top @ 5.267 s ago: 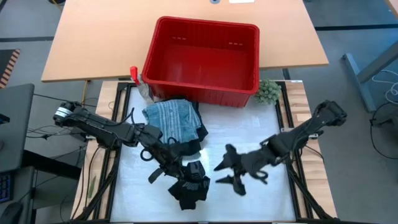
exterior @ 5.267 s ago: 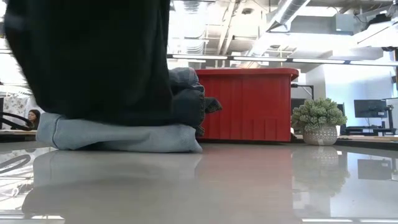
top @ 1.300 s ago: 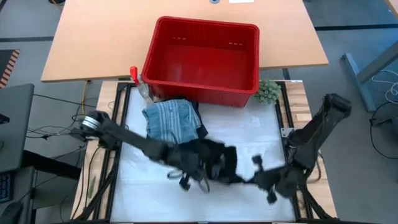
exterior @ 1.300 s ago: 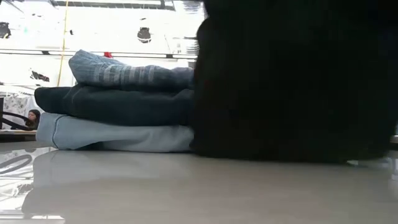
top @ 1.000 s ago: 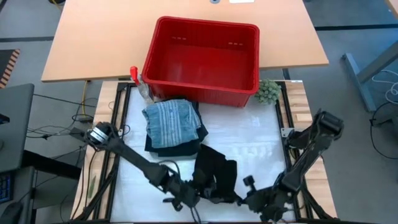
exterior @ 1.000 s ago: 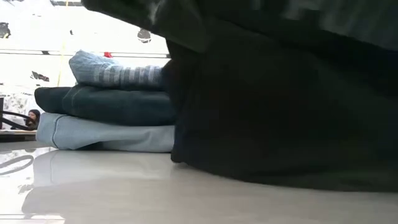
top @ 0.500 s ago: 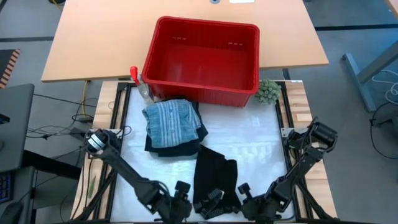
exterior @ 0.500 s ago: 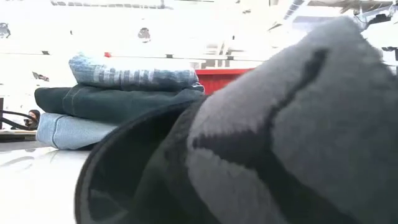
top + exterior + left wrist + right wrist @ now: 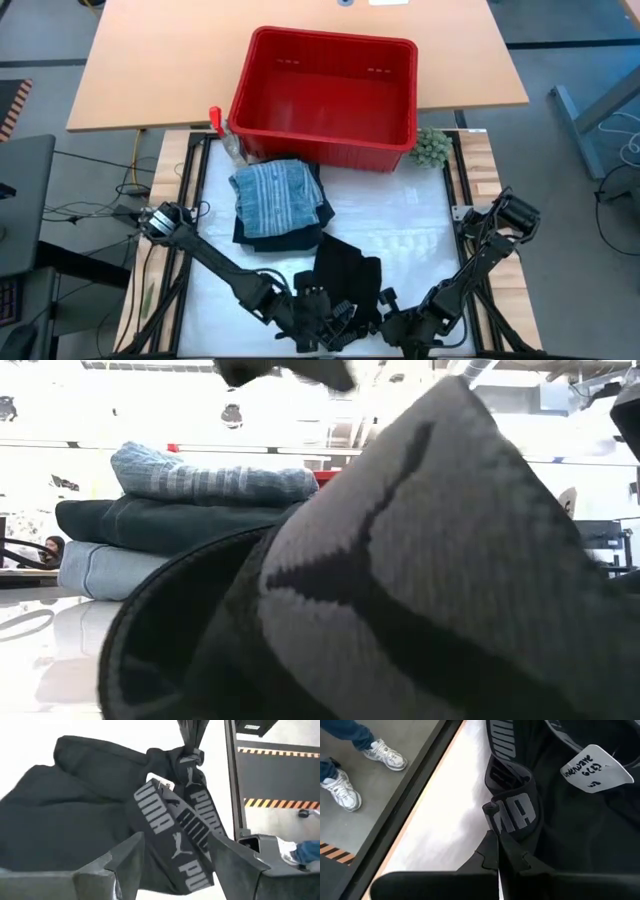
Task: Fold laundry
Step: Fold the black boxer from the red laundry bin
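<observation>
We read the black garment point(image 9: 347, 278) as dragged to the worktop's point(image 9: 420, 225) 6 o'clock edge for flattening before the fold, with the finished stack point(image 9: 278, 203) parked around 11 o'clock by the red basket point(image 9: 325, 125). Left gripper point(image 9: 322, 318) hovers over its waistband point(image 9: 186, 832), jaws parted and holding nothing. Right gripper point(image 9: 498, 851), at 5 o'clock, is clamped on the waistband's end.

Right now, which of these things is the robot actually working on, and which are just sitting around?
Part of the job:
black garment, pinched at its waistband by the right claw
left claw, open over it
folded clothes stack

Just lying about:
red basket
small green plant
</observation>
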`<state>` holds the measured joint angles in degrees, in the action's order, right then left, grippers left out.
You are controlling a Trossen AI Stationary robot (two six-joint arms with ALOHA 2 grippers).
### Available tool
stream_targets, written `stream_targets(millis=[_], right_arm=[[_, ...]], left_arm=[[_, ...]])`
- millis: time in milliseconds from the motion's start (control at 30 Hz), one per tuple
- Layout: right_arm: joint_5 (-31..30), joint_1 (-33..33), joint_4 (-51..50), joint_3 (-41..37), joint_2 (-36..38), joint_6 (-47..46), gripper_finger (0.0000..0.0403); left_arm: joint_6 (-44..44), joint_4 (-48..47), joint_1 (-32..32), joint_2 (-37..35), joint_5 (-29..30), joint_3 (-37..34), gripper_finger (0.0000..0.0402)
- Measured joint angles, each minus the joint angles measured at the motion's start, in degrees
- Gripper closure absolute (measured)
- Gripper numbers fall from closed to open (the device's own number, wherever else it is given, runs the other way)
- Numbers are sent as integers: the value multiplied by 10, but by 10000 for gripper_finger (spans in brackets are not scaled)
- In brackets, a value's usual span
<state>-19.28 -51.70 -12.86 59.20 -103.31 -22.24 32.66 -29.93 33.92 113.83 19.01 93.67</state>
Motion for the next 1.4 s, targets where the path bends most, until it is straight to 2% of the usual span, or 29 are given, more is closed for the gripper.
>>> stream_targets(millis=[267, 433, 700, 900, 1400], right_arm=[[-1, 6, 1, 0, 0, 7, 384], [-1, -9, -2, 0, 0, 13, 384], [-1, -23, -1, 0, 0, 13, 383], [-1, -23, -1, 0, 0, 12, 383], [-1, -9, 2, 0, 0, 27, 383]], left_arm=[[9, -47, -60, -4, -12, -1, 193], [57, 132, -66, 21, -65, 2, 193], [66, 143, -41, 78, 25, 22, 193], [40, 117, -25, 83, 70, 22, 193], [74, 134, -20, 128, 58, 21, 193]])
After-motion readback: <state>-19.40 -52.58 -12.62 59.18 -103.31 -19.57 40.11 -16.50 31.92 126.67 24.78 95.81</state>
